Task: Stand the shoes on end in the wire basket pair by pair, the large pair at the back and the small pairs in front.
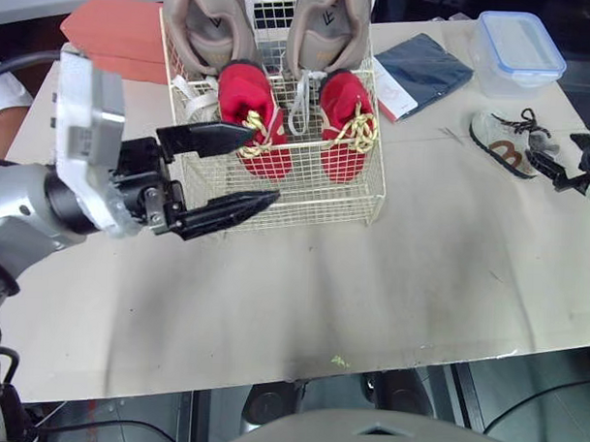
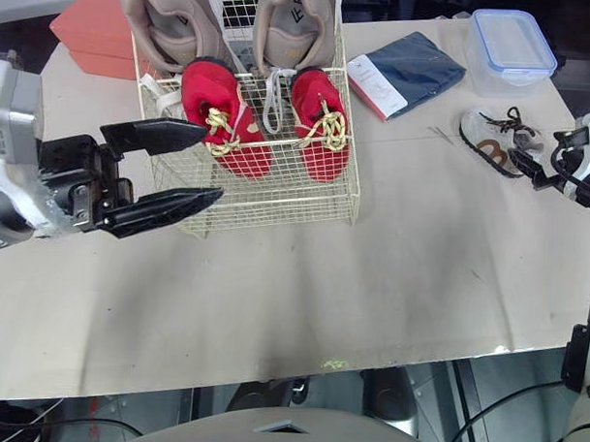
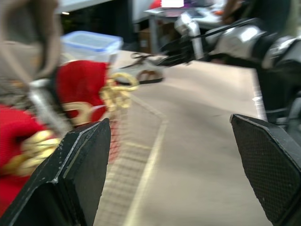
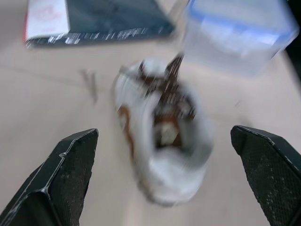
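Beige shoes (image 1: 193, 38) upright at wire basket (image 1: 315, 198) back; logos (image 1: 323, 15) illegible.

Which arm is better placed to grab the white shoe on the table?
Right. The right tool is open right beside the white shoe. The left tool, also open, sits by the wire basket's front left corner, across the table from the shoe.

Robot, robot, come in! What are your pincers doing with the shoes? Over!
Left pincer open, by the wire basket front. Right pincer open, aimed at the white shoe on the table. Tan pair and red pair already in. Nothing blocking.
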`<action>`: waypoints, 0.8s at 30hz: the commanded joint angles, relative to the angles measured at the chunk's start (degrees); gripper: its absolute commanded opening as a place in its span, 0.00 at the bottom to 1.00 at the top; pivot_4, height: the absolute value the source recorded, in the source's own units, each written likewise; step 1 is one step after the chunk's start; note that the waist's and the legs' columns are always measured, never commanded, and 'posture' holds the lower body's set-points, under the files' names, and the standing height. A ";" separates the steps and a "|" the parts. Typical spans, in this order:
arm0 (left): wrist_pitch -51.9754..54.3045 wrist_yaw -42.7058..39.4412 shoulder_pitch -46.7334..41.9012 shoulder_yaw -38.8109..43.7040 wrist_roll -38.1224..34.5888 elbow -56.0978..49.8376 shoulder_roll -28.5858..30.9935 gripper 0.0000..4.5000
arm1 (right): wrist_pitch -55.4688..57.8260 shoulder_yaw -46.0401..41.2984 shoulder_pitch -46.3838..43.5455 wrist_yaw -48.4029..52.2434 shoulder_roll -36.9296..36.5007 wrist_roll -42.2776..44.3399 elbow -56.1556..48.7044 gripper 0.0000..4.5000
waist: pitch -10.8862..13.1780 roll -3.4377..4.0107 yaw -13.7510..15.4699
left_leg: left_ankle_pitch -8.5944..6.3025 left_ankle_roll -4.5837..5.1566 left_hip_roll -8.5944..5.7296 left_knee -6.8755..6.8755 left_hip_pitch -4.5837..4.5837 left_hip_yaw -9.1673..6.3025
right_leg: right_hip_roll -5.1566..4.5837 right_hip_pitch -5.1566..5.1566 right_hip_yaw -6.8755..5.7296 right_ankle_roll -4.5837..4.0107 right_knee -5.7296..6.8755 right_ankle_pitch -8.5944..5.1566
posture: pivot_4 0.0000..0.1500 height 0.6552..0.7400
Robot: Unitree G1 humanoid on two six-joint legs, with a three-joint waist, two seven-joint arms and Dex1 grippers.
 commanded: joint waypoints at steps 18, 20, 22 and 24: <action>1.65 -5.64 -3.92 -1.67 -2.97 0.58 1.63 1.00 | -5.53 -0.36 -4.97 6.09 0.96 -1.80 11.04 0.07 | 0.03 0.05 -0.12 | 0.00 0.00 -0.01 0.05 0.07 0.14 | 0.04 0.01 0.09 0.01 0.12 0.00 | 1.00 1.00; 1.49 -6.32 -3.91 -1.89 -2.23 0.72 1.48 1.00 | -6.04 -0.84 -4.91 5.55 1.23 -1.68 10.99 0.01 | 0.03 0.05 -0.12 | 0.00 0.00 -0.01 0.06 0.07 0.15 | 0.04 0.01 0.11 0.01 0.14 0.01 | 1.00 1.00; 1.37 -6.84 -4.11 -2.25 -1.63 0.88 1.25 1.00 | -6.29 -0.87 -4.65 5.30 1.53 -1.73 10.61 0.01 | 0.03 0.05 -0.08 | 0.00 0.00 -0.01 0.07 0.07 0.14 | 0.04 0.00 0.10 0.01 0.14 0.01 | 1.00 1.00; 1.18 -7.46 -4.21 -2.58 -0.80 0.95 0.98 1.00 | -6.96 -1.08 -4.32 4.46 1.63 -1.80 10.30 0.01 | 0.03 0.05 -0.08 | 0.00 0.00 -0.01 0.07 0.07 0.14 | 0.04 0.01 0.10 0.01 0.14 0.01 | 1.00 1.00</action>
